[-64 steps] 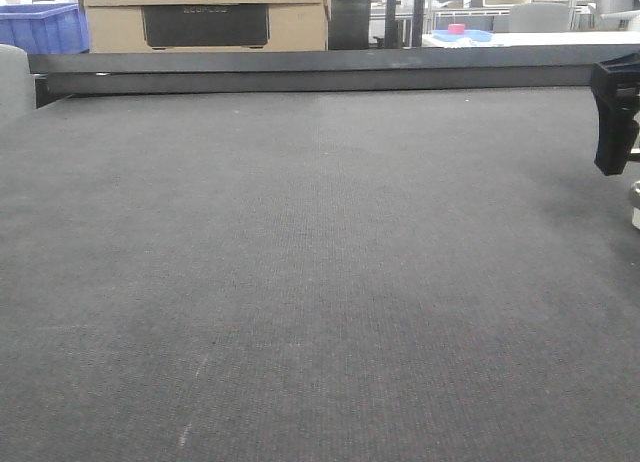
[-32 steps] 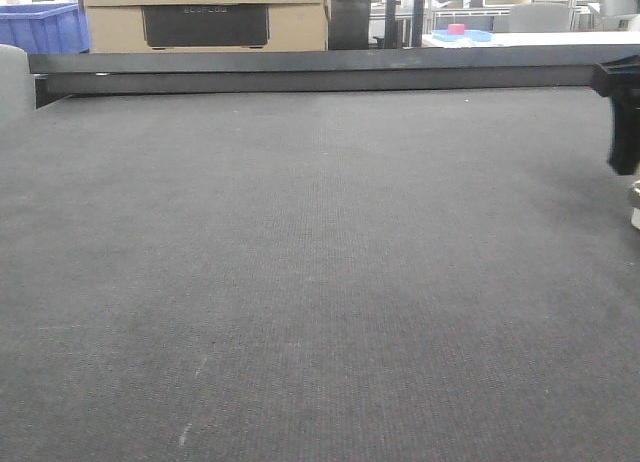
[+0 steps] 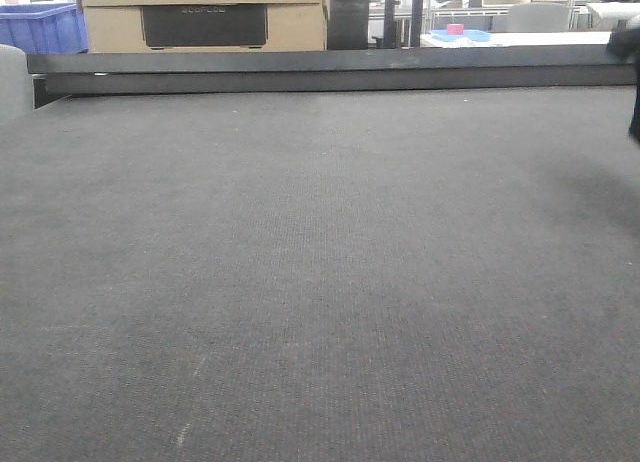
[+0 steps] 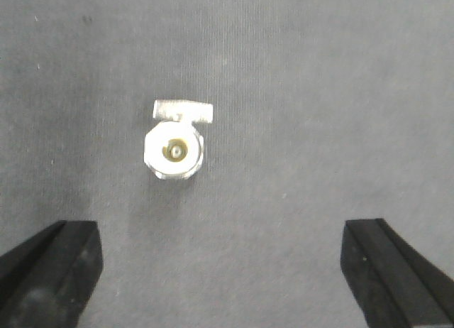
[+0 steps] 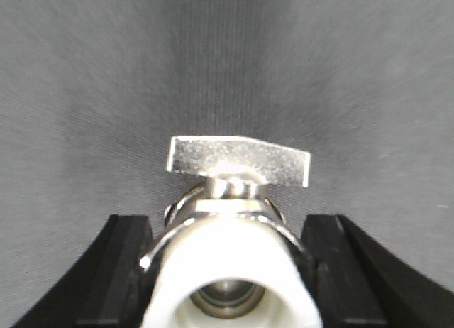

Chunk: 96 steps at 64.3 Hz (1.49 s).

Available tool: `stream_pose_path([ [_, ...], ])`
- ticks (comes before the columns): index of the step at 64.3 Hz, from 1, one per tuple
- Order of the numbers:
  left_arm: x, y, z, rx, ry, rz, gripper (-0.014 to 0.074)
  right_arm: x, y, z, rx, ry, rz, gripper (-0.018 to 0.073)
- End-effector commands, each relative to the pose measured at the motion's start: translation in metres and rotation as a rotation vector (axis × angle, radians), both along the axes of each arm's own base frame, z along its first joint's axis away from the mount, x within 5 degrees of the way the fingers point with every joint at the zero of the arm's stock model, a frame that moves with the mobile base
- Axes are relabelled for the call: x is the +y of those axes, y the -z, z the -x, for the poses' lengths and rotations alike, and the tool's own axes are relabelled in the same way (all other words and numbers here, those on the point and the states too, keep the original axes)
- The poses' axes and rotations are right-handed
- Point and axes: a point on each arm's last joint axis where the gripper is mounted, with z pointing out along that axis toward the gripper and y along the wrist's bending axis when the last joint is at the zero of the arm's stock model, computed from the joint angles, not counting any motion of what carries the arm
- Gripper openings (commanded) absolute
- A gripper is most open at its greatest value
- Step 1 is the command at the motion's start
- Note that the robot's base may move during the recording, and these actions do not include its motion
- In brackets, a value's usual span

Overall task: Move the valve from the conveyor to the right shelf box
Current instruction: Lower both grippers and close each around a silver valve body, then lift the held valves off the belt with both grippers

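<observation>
Right hand (image 5: 228, 228) pinches a valve (image 5: 237, 162), held over the conveyor (image 5: 227, 58); left hand (image 4: 216, 236) is spread wide above the conveyor, where a second valve (image 4: 175, 145) rests, untouched, just beyond it

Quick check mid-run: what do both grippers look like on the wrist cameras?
Both are matte black, with no markings or cables in view. The left gripper has two broad, wedge-shaped fingers; the right gripper shows the same angular black fingers with bevelled edges.
</observation>
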Motion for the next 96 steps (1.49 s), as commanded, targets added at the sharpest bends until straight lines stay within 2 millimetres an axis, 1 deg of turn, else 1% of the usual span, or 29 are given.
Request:
stream_pose_path([
  [1,0.004,0.005,-0.009,0.017,0.018,-0.029,0.058,0.0,-0.031,0.015,-0.111,0.004,-0.033,-0.016],
  [8,0.011,0.017,-0.026,0.06,0.016,-0.062,0.058,0.001,-0.043,0.03,-0.171,0.006,-0.051,-0.016],
  [18,0.016,0.044,-0.045,0.145,0.046,-0.074,0.058,0.0,-0.047,0.045,-0.189,0.006,-0.053,-0.016],
  [31,0.019,0.086,-0.069,0.236,0.05,-0.034,0.058,0.0,-0.047,0.048,-0.189,0.006,-0.053,-0.0162],
  [43,0.025,0.116,-0.083,0.29,0.044,-0.018,0.058,0.0,-0.047,0.047,-0.195,0.007,-0.054,-0.0162],
  [53,0.027,0.131,-0.091,0.304,0.044,-0.016,0.058,0.0,-0.048,0.046,-0.212,0.008,-0.054,-0.0162],
  [66,0.027,0.132,-0.093,0.281,0.042,-0.021,0.0572,0.0,-0.048,0.046,-0.214,0.008,-0.055,-0.0162],
  [71,0.027,0.132,-0.093,0.283,0.04,-0.02,0.0527,0.0,-0.048,0.046,-0.214,0.008,-0.055,-0.0162],
  [77,0.027,0.132,-0.093,0.291,0.039,-0.017,0.0377,0.0,-0.048,0.046,-0.217,0.008,-0.056,-0.0162],
  [78,0.027,0.132,-0.092,0.292,0.039,-0.017,0.0346,0.0,-0.048,0.046,-0.217,0.008,-0.056,-0.0162],
  [81,0.027,0.132,-0.092,0.297,0.039,-0.016,0.0207,0.0,-0.048,0.046,-0.217,0.008,-0.056,-0.0162],
  [87,0.027,0.131,-0.091,0.295,0.039,-0.016,-0.0025,0.0,-0.048,0.046,-0.217,0.008,-0.056,-0.0162],
  [88,0.027,0.131,-0.091,0.297,0.039,-0.016,-0.0083,0.0,-0.048,0.046,-0.217,0.008,-0.056,-0.0162],
  [89,0.027,0.13,-0.09,0.299,0.039,-0.015,-0.0116,0.0,-0.048,0.046,-0.217,0.008,-0.056,-0.0162],
  [92,0.026,0.127,-0.088,0.305,0.04,-0.014,-0.0111,0.0,-0.05,0.047,-0.223,0.009,-0.059,-0.0162],
  [96,0.024,0.118,-0.085,0.294,0.041,-0.008,-0.0111,0.0,-0.054,0.05,-0.238,0.009,-0.064,-0.0162],
])
